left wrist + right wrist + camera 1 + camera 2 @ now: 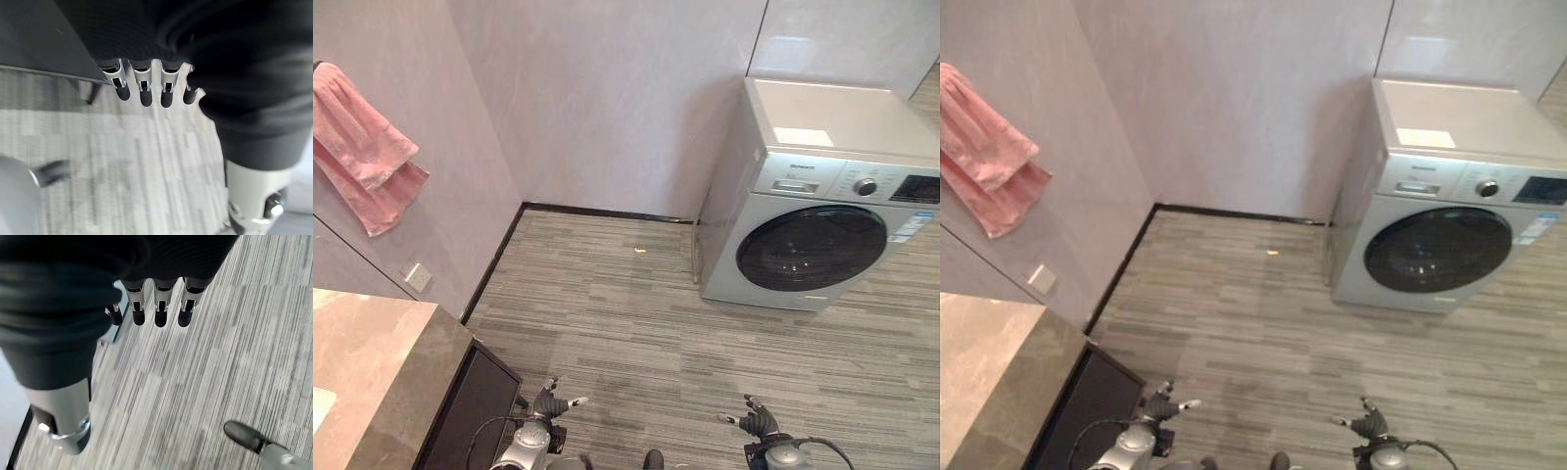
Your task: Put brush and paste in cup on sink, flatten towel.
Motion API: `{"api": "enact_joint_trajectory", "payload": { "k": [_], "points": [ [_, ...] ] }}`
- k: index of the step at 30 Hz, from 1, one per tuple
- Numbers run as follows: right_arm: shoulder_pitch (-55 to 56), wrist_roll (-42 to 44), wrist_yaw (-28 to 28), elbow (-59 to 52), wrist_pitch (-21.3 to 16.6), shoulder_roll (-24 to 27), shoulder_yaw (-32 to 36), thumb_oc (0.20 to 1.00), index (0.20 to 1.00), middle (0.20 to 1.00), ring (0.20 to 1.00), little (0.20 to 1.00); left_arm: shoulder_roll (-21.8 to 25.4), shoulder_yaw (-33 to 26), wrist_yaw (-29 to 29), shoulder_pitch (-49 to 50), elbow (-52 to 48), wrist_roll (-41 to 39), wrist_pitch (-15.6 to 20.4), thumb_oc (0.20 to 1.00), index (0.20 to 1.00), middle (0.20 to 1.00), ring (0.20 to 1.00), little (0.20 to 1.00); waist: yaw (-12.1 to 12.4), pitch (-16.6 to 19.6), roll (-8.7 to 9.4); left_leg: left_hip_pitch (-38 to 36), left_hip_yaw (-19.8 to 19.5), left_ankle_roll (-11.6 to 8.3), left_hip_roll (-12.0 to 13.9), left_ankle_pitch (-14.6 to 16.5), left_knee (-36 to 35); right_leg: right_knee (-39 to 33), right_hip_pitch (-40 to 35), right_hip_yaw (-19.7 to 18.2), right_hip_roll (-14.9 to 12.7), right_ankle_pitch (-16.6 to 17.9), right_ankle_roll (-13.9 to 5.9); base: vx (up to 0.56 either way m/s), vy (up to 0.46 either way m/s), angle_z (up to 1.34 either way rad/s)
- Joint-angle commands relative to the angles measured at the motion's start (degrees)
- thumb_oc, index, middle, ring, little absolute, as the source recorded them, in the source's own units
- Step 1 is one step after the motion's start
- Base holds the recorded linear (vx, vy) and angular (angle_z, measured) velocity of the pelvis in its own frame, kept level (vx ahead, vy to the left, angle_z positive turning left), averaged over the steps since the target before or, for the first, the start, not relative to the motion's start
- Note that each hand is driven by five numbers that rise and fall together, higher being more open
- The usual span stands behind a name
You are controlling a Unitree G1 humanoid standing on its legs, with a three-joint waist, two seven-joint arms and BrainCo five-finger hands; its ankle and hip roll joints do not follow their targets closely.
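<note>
Both the left hand [548, 403] and right hand [759, 421] hang open and empty above the striped floor [636, 323], while the crumpled pink towel [362, 147] hangs far left.

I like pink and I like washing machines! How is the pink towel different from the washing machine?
The pink towel hangs bunched and creased high on the wall, while the washing machine stands on the striped floor. The towel is soft, folded cloth; the washing machine is a hard silver-grey box with a round dark door. The towel is by the counter on the left; the washing machine is on the right. Both are against a wall.
</note>
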State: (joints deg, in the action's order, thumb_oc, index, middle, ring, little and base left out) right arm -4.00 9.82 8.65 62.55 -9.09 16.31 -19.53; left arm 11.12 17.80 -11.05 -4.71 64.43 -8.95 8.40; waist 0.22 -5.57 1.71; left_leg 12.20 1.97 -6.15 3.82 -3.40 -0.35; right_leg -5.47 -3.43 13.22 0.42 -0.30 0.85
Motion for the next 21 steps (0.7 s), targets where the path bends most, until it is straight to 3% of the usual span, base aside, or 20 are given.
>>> {"api": "enact_joint_trajectory", "payload": {
  "k": [1,3,4,5,6,7,8,10,11,12,15,18,19,20,21],
  "points": [
    [0.02,-1.32,-0.14,-0.5,-1.49,-0.57,-0.48,1.0,1.0,1.0,1.0,1.0,1.34,-4.12,-1.67,-1.46,3.96,-1.94,1.76,1.0,1.0,1.0,1.0,1.0,1.41,2.21,0.4,2.95,1.25,2.5,-0.62,-5.45,4.2,5.35,-4.3,-7.26,-4.8,-2.48,-5.83,0.56,0.221,-0.64],
    [0.56,-1.72,-0.47,0.87,-1.41,-1.45,0.11,1.0,1.0,1.0,1.0,1.0,1.75,-4.68,-1.54,-1.44,6.11,-0.71,1.27,1.0,1.0,1.0,1.0,1.0,1.36,2.97,1.08,3.05,1.42,4.94,-2.61,-2.09,8.25,12.28,-4.5,-8.74,-7.18,-2.82,-6.53,0.68,0.309,-0.62],
    [0.55,-1.72,-0.47,0.88,-1.41,-1.47,0.12,1.0,1.0,1.0,1.0,1.0,1.76,-4.68,-1.54,-1.45,6.12,-0.71,1.28,1.0,1.0,1.0,1.0,1.0,1.44,2.97,1.14,3.08,1.52,4.97,-2.64,-1.99,8.36,12.42,-4.42,-8.84,-7.26,-2.92,-6.57,0.55,0.329,-0.53],
    [0.32,-1.43,-1.06,1.05,-1.6,-2.03,0.62,1.0,1.0,1.0,1.0,1.0,2.26,-4.95,-1.56,-1.37,6.54,0.3,0.99,1.0,1.0,1.0,1.0,1.0,1.51,2.55,1.43,0.72,2.75,7.31,-4.1,0.76,9.11,23.1,-0.48,-9.92,-8.56,2.54,-7.31,0.24,0.176,-0.42],
    [0.32,-1.43,-1.06,1.05,-1.6,-2.02,0.63,1.0,1.0,1.0,1.0,1.0,2.24,-4.95,-1.56,-1.38,6.55,0.3,0.99,1.0,1.0,1.0,1.0,1.0,1.56,2.66,1.36,0.85,2.77,7.29,-4.01,0.69,9.06,23.04,-0.33,-9.96,-8.47,2.65,-7.29,0.48,0.379,-0.44],
    [-0.07,-2.1,-1.17,0.46,-1.73,-2.24,0.44,1.0,1.0,1.0,1.0,1.0,2.49,-4.46,-1.63,-1.2,6.45,2.2,0.52,1.0,1.0,1.0,1.0,1.0,1.56,1.37,0.95,-3.01,3.92,9.25,-5.18,2.73,8.69,33.18,3.57,-8.74,-9.76,10.66,-8.33,0.24,0.206,-0.45],
    [-0.07,-2.1,-1.17,0.46,-1.73,-2.22,0.45,1.0,1.0,1.0,1.0,1.0,2.48,-4.46,-1.63,-1.21,6.45,2.2,0.52,1.0,1.0,1.0,1.0,1.0,1.61,1.48,0.86,-2.9,3.94,9.23,-5.07,2.66,8.63,33.07,3.69,-8.77,-9.65,10.8,-8.3,0.33,0.32,-0.37],
    [0.04,-2.09,-1.44,-1.39,-1.89,-2.23,0.38,1.0,1.0,1.0,1.0,1.0,2.81,-3.9,-1.46,-1.06,5.99,3.41,0.21,1.0,1.0,1.0,1.0,1.0,1.05,0.43,-0.74,-6.59,4.03,10.32,-5.04,3.68,7.19,40.02,8.1,-6.47,-9.98,12.07,-8.89,0.26,0.235,0.0],
    [0.4,-2.16,-1.73,-1.8,-1.87,-2.19,0.14,1.0,1.0,1.0,1.0,1.0,2.87,-3.65,-1.08,-0.89,6.1,3.82,0.18,1.0,1.0,1.0,1.0,1.0,0.5,0.14,-1.3,-8.28,3.25,10.48,-5.07,3.74,6.45,42.59,10.72,-6.98,-8.74,10.53,-8.75,0.47,0.219,-0.02],
    [0.97,-2.65,-2.16,-3.18,-2.0,-1.9,-0.19,1.0,1.0,1.0,1.0,1.0,3.18,-3.01,-0.68,-1.01,6.11,5.19,0.26,1.0,1.0,1.0,1.0,1.0,-0.15,-0.02,-1.66,-10.74,1.92,10.16,-5.54,3.0,5.45,39.12,14.56,-5.74,-7.07,7.87,-8.0,0.45,0.12,0.09],
    [1.24,-2.56,-1.83,-3.23,-2.19,-1.67,-0.06,1.0,1.0,1.0,1.0,1.0,2.82,-2.56,-0.37,-1.0,7.19,5.82,0.4,1.0,1.0,1.0,1.0,1.0,-0.83,-0.04,-1.2,-13.49,-0.34,9.26,-6.71,4.5,4.63,26.13,15.45,-3.01,-9.59,7.38,-7.96,0.4,-0.035,0.52],
    [1.34,-2.55,-1.54,-4.86,-2.12,-0.94,0.26,1.0,1.0,1.0,1.0,1.0,2.16,-1.75,-0.65,-1.85,7.16,6.73,1.1,1.0,1.0,1.0,1.0,1.0,-2.17,-0.6,-0.43,-16.42,-4.44,7.96,-7.64,6.28,4.75,11.39,17.07,-10.03,-9.68,11.48,-10.03,0.42,-0.13,0.75],
    [1.57,-2.71,-1.58,-5.57,-2.0,-0.12,0.45,1.0,1.0,1.0,1.0,1.0,2.07,-1.07,-0.95,-2.35,6.79,7.38,1.38,1.0,1.0,1.0,1.0,1.0,-2.68,-0.8,-0.35,-17.03,-6.49,7.58,-7.66,7.23,5.46,10.02,18.11,-14.65,-9.39,12.58,-10.84,0.36,-0.109,1.0],
    [1.56,-2.87,-1.48,-5.94,-1.95,0.05,0.53,1.0,1.0,1.0,1.0,1.0,2.17,-0.59,-1.05,-2.73,6.55,7.92,1.39,1.0,1.0,1.0,1.0,1.0,-2.74,-0.77,0.01,-17.44,-7.33,7.36,-7.7,7.7,5.25,10.35,18.52,-15.82,-9.24,12.72,-11.4,0.33,-0.123,0.97],
    [2.02,-2.77,-1.65,-6.03,-1.82,0.37,0.96,1.0,1.0,1.0,1.0,1.0,2.16,0.34,-0.58,-3.4,6.38,9.01,0.88,1.0,1.0,1.0,1.0,1.0,-2.28,-0.15,0.5,-17.45,-8.92,7.03,-7.56,7.98,5.8,10.25,17.02,-15.57,-9.09,10.53,-11.16,0.25,-0.124,1.11]
  ]
}}
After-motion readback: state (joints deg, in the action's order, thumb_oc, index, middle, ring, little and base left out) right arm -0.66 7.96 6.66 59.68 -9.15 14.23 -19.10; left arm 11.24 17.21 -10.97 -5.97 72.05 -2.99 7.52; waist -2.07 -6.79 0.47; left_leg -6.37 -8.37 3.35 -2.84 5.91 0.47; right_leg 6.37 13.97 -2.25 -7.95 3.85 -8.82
